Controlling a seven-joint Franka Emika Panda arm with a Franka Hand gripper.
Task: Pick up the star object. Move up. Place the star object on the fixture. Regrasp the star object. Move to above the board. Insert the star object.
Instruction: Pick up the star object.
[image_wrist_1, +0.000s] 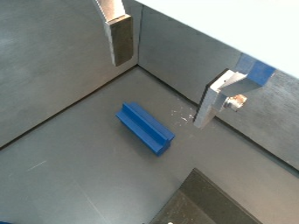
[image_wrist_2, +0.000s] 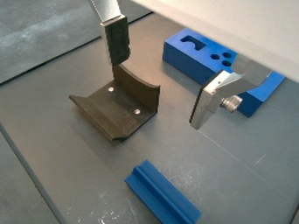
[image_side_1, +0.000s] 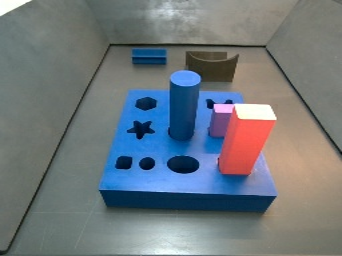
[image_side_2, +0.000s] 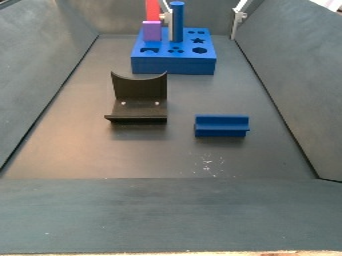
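Note:
The star object is a short ridged blue prism lying on its side on the grey floor, also visible in the side views. My gripper hangs well above it, open, with nothing between its fingers. The dark fixture with its curved notch stands on the floor beside the star object, below one finger. The blue board with star, hexagon, square and round holes lies further off. In a side view two silver fingers show at the upper edge.
A tall blue cylinder, a red block and a purple block stand in the board. Grey walls enclose the floor on all sides.

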